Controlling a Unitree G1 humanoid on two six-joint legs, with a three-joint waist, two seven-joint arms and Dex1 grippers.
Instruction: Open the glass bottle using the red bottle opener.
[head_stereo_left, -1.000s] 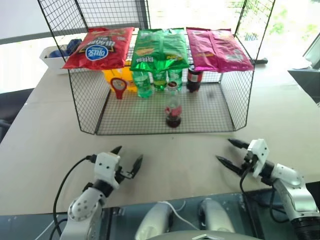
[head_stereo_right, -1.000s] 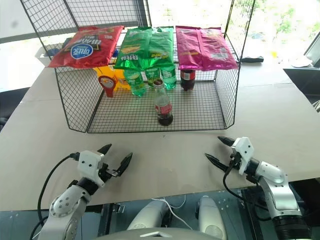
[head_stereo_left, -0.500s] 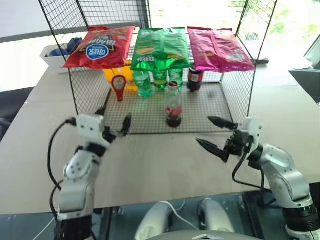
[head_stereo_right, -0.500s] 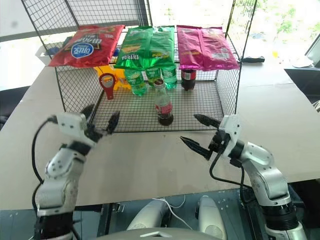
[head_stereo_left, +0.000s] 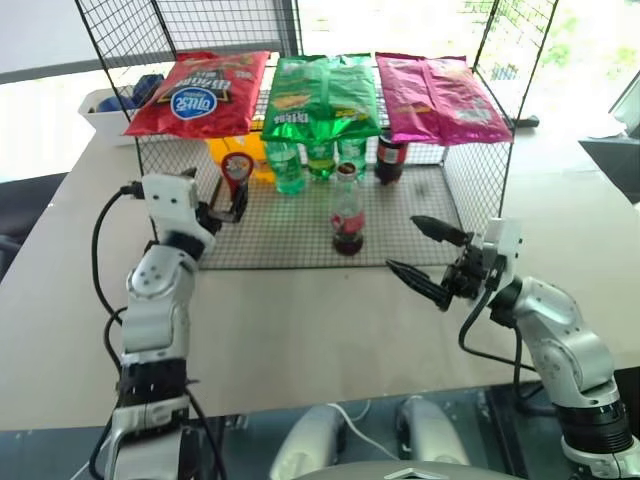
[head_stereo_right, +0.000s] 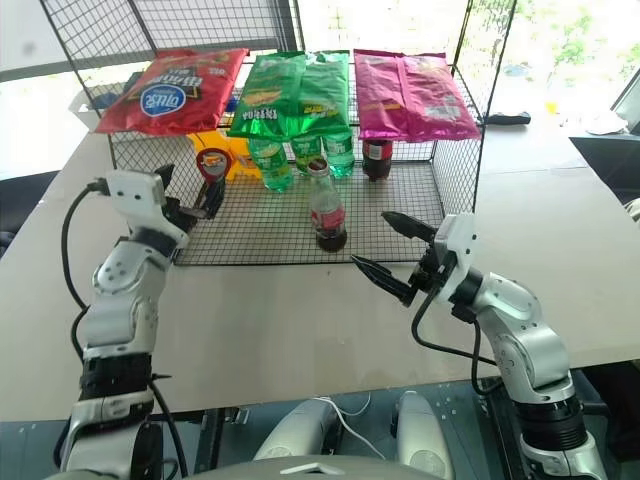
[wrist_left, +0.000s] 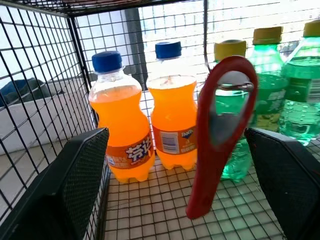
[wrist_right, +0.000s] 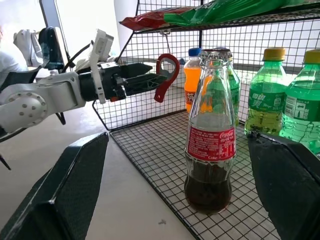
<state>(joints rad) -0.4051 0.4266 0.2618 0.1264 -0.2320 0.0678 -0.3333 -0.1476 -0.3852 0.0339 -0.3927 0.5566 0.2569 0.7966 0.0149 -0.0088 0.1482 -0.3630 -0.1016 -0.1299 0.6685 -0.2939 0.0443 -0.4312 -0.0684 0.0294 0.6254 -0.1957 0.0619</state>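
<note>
Red bottle opener (wrist_left: 220, 135) hangs upright between the spread fingers of the nearer left gripper (head_stereo_left: 222, 203), ungrasped; right gripper (head_stereo_left: 430, 258) also open.

Silver-grey jointed arms, white wrist blocks, black cables, black-fingered hands.

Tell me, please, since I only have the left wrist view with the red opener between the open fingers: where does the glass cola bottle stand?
Observer: The glass bottle stands upright on the rack floor, near the front edge, ahead of the green bottles.
Operator: And the other arm?
Observer: The right gripper is open just outside the rack's front, to the bottle's right, not touching it.
Operator: Anything overhead?
Observer: Three snack bags lie across the rack's top.
</note>
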